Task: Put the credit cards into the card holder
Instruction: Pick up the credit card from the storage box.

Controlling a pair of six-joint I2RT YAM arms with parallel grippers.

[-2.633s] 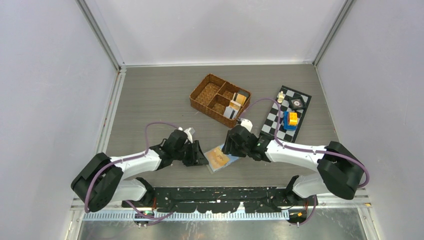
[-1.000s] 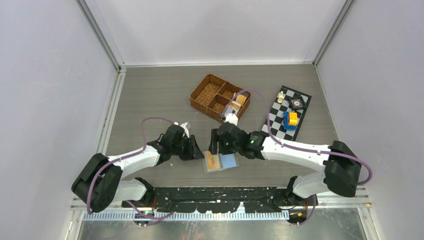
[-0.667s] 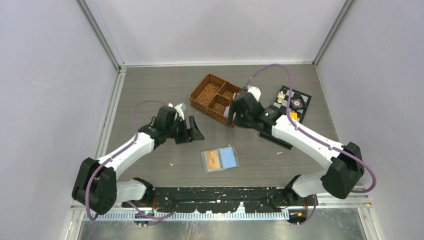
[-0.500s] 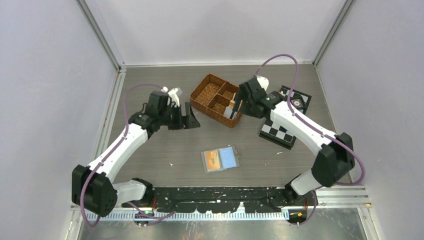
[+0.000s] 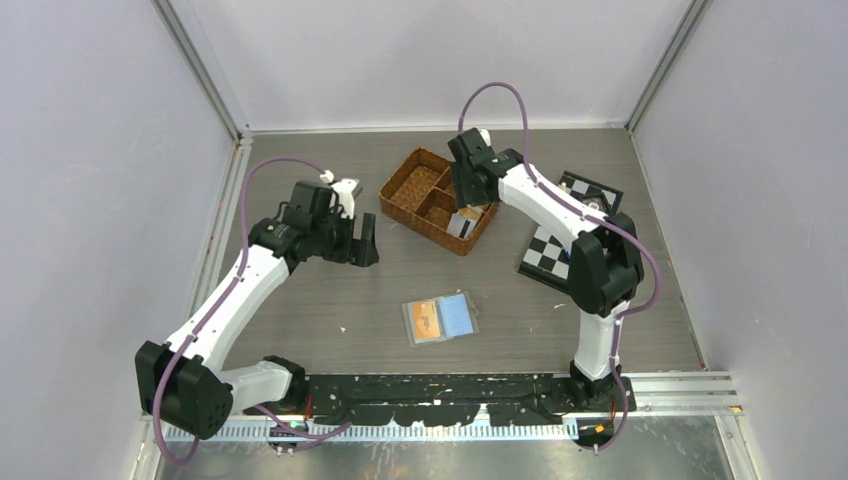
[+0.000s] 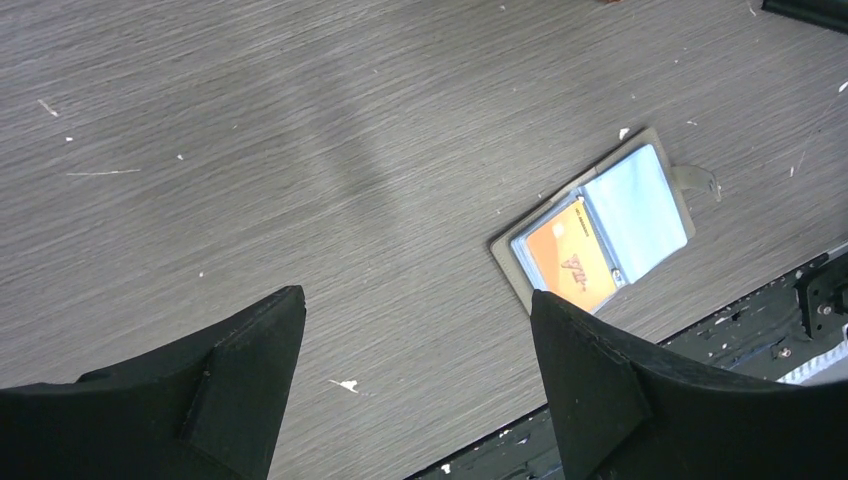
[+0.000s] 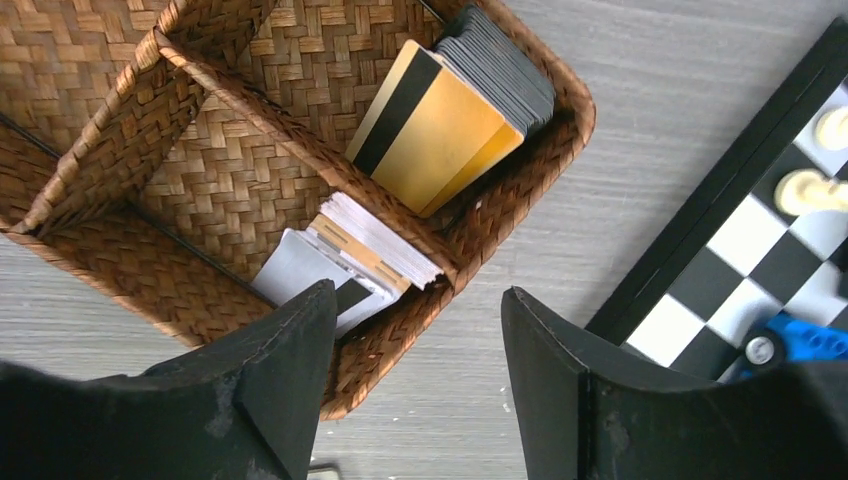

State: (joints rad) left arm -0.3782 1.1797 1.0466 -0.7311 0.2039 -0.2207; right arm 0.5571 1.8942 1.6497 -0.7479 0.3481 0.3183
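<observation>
Left fingers (image 5: 362, 247) hang at middle left of the overhead view, pointing down at the desk (image 5: 330, 300), their arm reaching up from the lower left; how far they are parted is hard to read here. Right fingers (image 5: 466, 198) sit over the wicker basket (image 5: 415, 228) at upper centre, hidden under their own wrist, the arm rising from the lower right and bending inward. The card holder (image 5: 441, 319) lies open and flat at lower centre, well apart from both, an orange card (image 5: 426, 319) in its half toward frame left. A chessboard (image 5: 545, 262) at right is partly covered by the right arm. Pale walls (image 5: 420, 60) enclose the grey wood-grain surface. From the left wrist, both fingers are spread wide and grip nothing, their bases cut off by the bottom edge; the holder shows at frame right. From the right wrist, the fingers are spread and empty above the basket's corner; gold cards (image 7: 440, 140) lean in one compartment, white and grey cards (image 7: 350, 255) are stacked in the next, their lower ends hidden behind one finger. Pale pieces (image 7: 812, 190) and a blue item (image 7: 800, 345) are cropped at right.
</observation>
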